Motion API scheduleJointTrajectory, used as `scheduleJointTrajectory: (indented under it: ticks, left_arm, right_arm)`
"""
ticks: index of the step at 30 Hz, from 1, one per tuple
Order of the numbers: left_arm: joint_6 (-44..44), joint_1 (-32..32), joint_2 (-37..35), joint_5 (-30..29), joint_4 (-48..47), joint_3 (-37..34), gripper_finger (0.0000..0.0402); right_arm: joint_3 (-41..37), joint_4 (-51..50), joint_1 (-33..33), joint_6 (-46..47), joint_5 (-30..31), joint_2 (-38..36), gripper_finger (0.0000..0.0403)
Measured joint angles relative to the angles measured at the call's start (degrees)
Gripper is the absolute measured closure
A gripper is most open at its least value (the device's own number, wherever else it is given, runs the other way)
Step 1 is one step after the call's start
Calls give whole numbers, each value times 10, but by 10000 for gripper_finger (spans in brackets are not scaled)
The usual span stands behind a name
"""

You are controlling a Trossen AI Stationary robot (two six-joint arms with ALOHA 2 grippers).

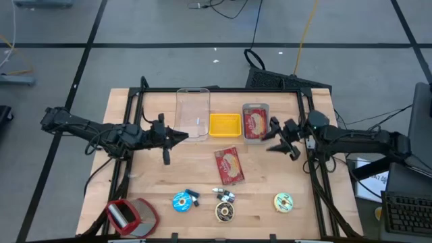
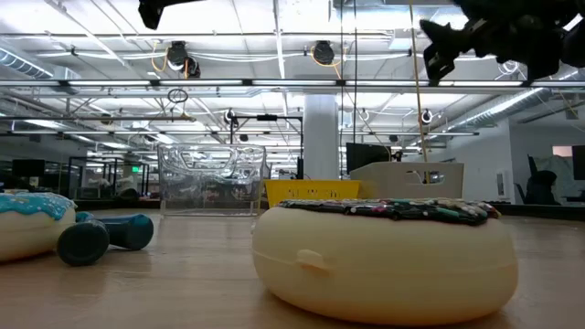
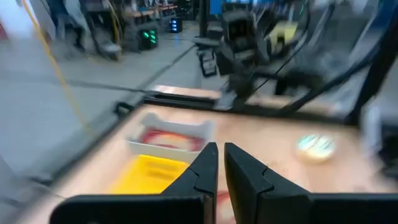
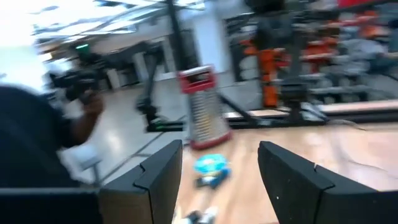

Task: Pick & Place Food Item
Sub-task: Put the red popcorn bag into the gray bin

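wide industrial hall beyond the wooden table [image 1: 202,189], with a white ceiling crossed by pipes and hung with round lamps [image 2: 322,52] above a pale square column [image 2: 321,137]. grey floor [image 1: 169,64] around the table, marked by dark lines, with a yellow cable [image 1: 307,34] trailing behind it. left of the column, dim shelving and glass partitions; right of it, a monitor [image 2: 366,154].
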Motion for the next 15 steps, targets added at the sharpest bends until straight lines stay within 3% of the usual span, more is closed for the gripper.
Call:
scheduleJointTrajectory:
  ticks: [2, 4, 9, 15]
  left_arm:
    - [-97, -3, 0, 26, 8, 0, 371]
    - [-132, -3, 0, 28, 21, 0, 371]
    - [-98, -2, 0, 2, 24, 0, 371]
    - [-100, -2, 0, 4, 24, 0, 371]
  right_arm:
    - [-16, 28, 51, -23, 25, 8, 204]
    - [-40, 73, 105, -50, 80, 20, 205]
    - [-96, 202, 198, -71, 198, 42, 205]
    - [-139, 280, 241, -88, 240, 42, 205]
